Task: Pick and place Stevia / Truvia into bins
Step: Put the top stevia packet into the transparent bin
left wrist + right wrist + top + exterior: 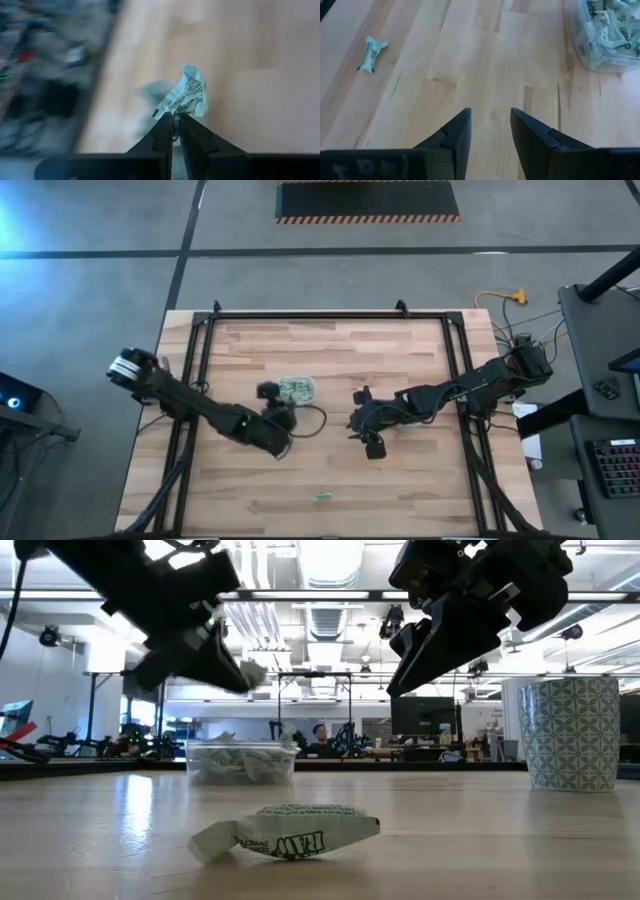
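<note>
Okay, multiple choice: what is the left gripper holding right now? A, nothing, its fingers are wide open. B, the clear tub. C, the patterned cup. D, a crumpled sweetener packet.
D: in the left wrist view the left gripper is shut on a crumpled sweetener packet, lifted off the wooden table.
</note>
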Motion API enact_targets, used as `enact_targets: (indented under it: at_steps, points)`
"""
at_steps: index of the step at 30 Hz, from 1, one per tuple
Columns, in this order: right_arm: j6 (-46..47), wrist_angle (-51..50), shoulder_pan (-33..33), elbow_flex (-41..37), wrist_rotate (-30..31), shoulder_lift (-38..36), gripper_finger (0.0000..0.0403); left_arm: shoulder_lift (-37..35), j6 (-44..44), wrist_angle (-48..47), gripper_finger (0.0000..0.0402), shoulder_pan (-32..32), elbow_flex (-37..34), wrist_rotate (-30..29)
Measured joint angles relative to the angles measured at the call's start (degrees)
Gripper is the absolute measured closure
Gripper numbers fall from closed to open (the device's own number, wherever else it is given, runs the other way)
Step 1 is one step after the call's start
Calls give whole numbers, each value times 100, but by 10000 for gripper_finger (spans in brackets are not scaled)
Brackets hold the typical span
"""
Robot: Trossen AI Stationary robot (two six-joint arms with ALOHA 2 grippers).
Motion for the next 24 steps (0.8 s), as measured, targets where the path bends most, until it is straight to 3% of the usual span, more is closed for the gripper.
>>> enact_targets:
  at_steps: [3, 6, 14, 20, 24]
  points:
    - [-2, 10, 0, 0, 0, 1, 278, -235, -84, -460, 391, 115, -4, -751]
    - [-2, 46, 0, 1, 0, 1, 280, -285, 81, -454, 391, 449, -7, -758]
    - [2, 98, 23, 2, 1, 0, 275, 193, 769, -408, 391, 1412, 1, 218]
    - [-75, 83, 44, 0, 0, 0, 281, 287, 1002, -400, 388, 1524, 13, 645]
    - [-130, 101, 46, 0, 2, 0, 286, 264, 1149, -401, 359, 1522, 22, 850]
